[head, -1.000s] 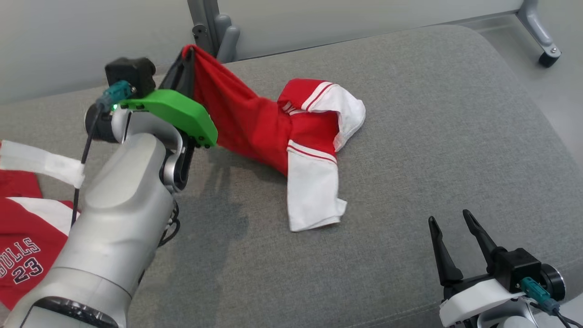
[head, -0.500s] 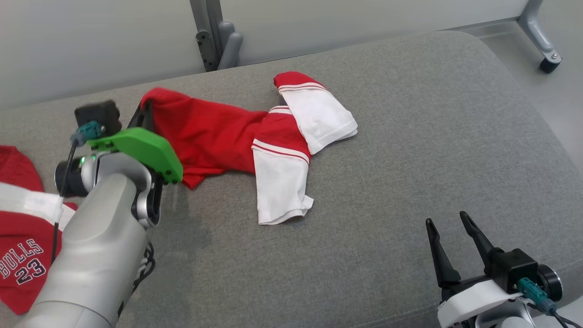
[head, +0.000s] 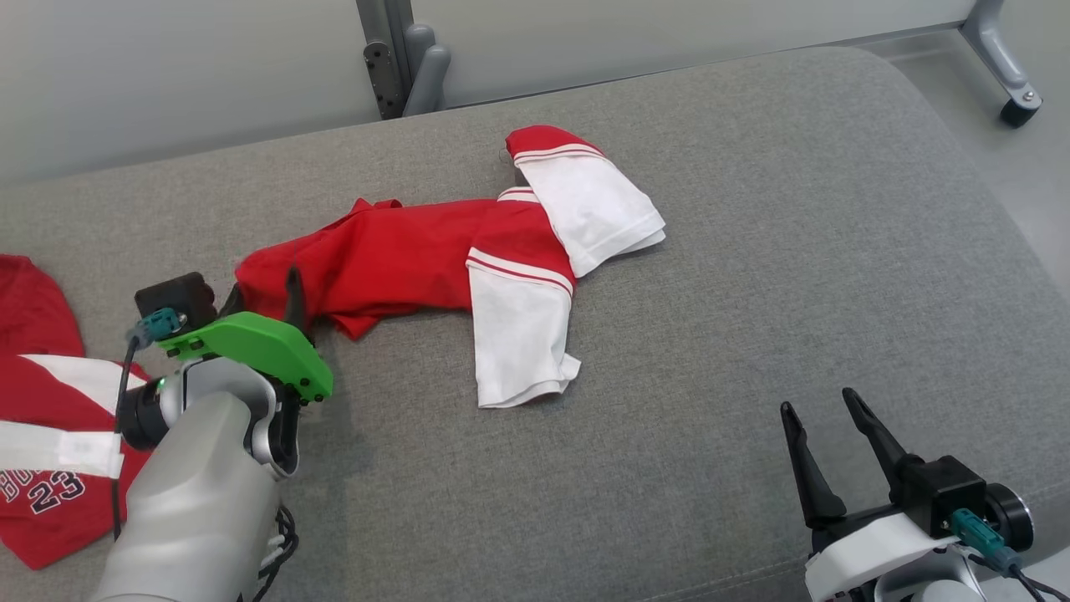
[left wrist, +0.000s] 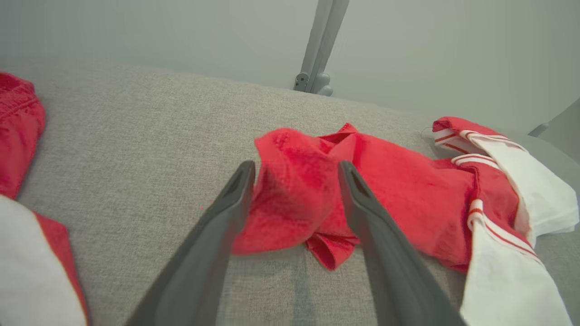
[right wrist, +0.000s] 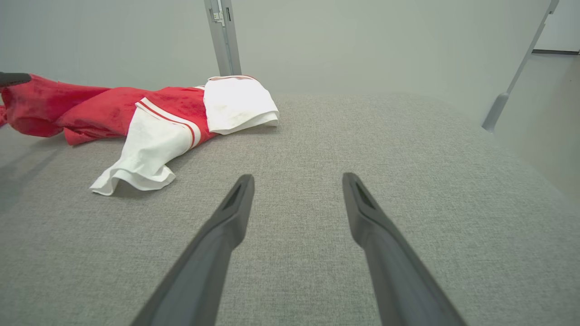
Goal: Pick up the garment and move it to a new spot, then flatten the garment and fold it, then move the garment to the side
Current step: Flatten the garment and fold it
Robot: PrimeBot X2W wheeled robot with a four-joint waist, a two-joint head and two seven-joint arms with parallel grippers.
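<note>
Garment lies bunched in the middle of the grey cushion, red end at 9 o'clock between the wide-spread fingers of the left hand, gripped by nothing, so flattening looks next imo, probably why the right hand sits open and empty at 5 o'clock.

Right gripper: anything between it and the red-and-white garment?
Nothing visible. Bare grey cushion lies between the open right gripper and the garment, whose white sleeve is nearest. A second red jersey lies at the left edge, off that path.
</note>
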